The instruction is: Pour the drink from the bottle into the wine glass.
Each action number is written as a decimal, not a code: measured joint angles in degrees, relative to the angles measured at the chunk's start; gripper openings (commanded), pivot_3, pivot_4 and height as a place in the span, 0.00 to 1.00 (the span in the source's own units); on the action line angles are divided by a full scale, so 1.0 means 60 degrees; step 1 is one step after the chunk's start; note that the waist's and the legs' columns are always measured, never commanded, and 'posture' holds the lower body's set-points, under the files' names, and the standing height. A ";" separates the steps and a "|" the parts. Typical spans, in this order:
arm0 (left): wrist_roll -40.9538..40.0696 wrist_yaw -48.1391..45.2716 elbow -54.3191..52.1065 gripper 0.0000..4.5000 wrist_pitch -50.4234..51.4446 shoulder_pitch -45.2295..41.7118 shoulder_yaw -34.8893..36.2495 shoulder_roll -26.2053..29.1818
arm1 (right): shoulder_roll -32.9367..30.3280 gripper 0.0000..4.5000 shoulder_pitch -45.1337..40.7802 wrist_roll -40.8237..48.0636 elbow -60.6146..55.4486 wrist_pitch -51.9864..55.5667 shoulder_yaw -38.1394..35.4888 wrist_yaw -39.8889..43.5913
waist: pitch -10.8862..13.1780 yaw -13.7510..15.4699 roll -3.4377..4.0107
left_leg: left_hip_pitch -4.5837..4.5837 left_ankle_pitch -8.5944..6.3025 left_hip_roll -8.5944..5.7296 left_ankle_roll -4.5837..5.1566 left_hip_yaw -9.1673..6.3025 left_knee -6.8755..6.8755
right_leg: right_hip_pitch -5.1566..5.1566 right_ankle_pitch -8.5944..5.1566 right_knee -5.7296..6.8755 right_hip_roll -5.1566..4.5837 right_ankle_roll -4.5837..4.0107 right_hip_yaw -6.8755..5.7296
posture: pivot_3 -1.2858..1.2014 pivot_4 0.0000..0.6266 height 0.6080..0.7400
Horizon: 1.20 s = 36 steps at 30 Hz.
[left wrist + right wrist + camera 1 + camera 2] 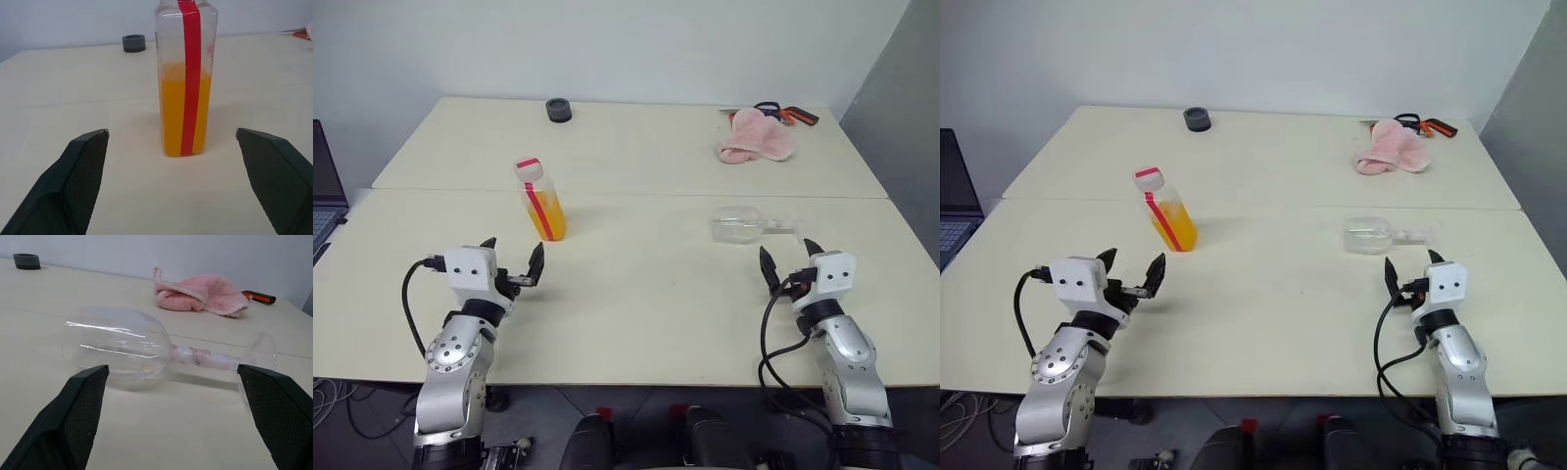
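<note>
Head stereo looks down; wrist cams level, close.

drink (172, 117): orange-yellow | bottle (540, 201): clear, red vertical stripe, white-and-red cap | wine glass (146, 346): clear | cloth (755, 136): pink | bench (636, 294): cream

Bare table (646, 294) between both arms, upright bottle (540, 201) just ahead of left gripper (513, 264), wine glass (744, 224) lying on its side ahead of right gripper (790, 260), far edge holding pink cloth (756, 137), dark ring (559, 110).
</note>
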 measured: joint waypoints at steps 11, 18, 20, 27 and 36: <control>0.0127 0.0044 0.0023 0.99 -0.0081 -0.0021 -0.0007 -0.0037 | -0.0055 1.00 -0.0029 0.0000 0.0000 0.0024 0.0001 0.0018 | 0.0000 0.0000 0.0000 | 0.0000 0.0000 0.0000 0.0000 0.0000 0.0000 | 0.0000 0.0000 0.0000 0.0000 0.0000 0.0000 | 0.52 0.24 1.00; 0.0121 0.0050 0.0021 0.99 -0.0228 -0.0017 0.0008 -0.0102 | -0.0056 1.00 -0.0029 -0.0001 0.0000 0.0024 0.0013 0.0032 | 0.0000 -0.0001 0.0000 | 0.0000 0.0000 0.0000 0.0000 0.0000 0.0000 | 0.0000 0.0000 0.0000 0.0000 0.0000 0.0001 | 0.52 0.24 1.00; 0.0112 -0.0004 0.0020 0.99 -0.0263 -0.0014 0.0007 -0.0102 | -0.0056 1.00 -0.0029 -0.0001 0.0000 0.0024 0.0015 0.0033 | 0.0000 -0.0001 0.0000 | 0.0000 0.0000 0.0000 0.0000 0.0000 0.0000 | 0.0000 0.0000 0.0000 0.0000 0.0000 0.0000 | 0.52 0.24 1.00; -0.0048 -0.0414 -0.0007 0.99 -0.0438 0.0024 -0.0004 -0.0099 | -0.0055 1.00 -0.0011 -0.0010 -0.0001 0.0030 0.0018 0.0022 | 0.0000 -0.0001 0.0000 | 0.0000 0.0000 0.0000 0.0000 0.0001 0.0000 | 0.0000 0.0000 -0.0001 0.0000 0.0000 0.0001 | 0.52 0.24 1.00; -0.0092 -0.0534 0.0047 0.99 -0.0437 -0.0154 -0.0046 -0.0126 | -0.0149 1.00 0.0115 -0.0067 -0.0071 0.0027 0.0081 0.0089 | 0.0000 0.0000 0.0000 | -0.0001 0.0000 -0.0002 0.0000 0.0000 0.0000 | 0.0000 0.0000 -0.0001 0.0000 0.0000 0.0000 | 0.52 0.24 1.00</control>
